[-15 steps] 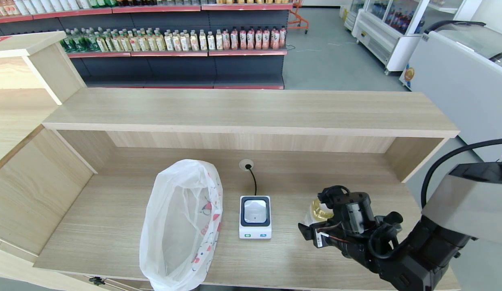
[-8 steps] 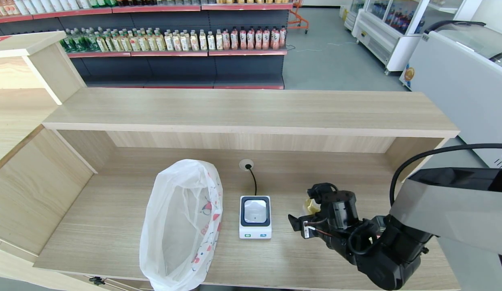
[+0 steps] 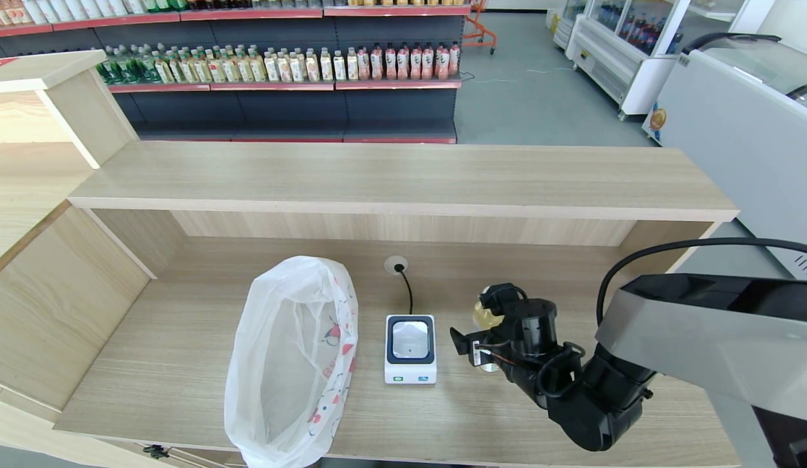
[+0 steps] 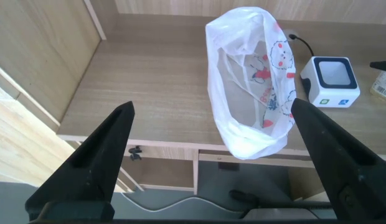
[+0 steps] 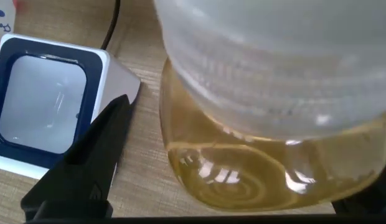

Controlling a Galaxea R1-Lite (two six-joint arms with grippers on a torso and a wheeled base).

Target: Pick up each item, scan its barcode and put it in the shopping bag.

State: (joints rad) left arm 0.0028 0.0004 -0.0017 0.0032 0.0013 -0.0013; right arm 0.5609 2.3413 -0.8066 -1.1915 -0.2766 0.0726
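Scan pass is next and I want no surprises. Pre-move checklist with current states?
1. Grip: right gripper open around bottle of amber liquid: not ok.
2. Position: bottle over barcode scanner window: not ok, it is right of the scanner.
3. Label: barcode facing scanner: cannot tell.
4. Target: shopping bag mouth open: ok.
5. Other arm: left gripper clear of bag: ok, open, off the counter front edge.

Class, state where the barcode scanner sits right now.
In the head view the scanner stands on the counter, between the shopping bag to the robot's left and the bottle to its right.
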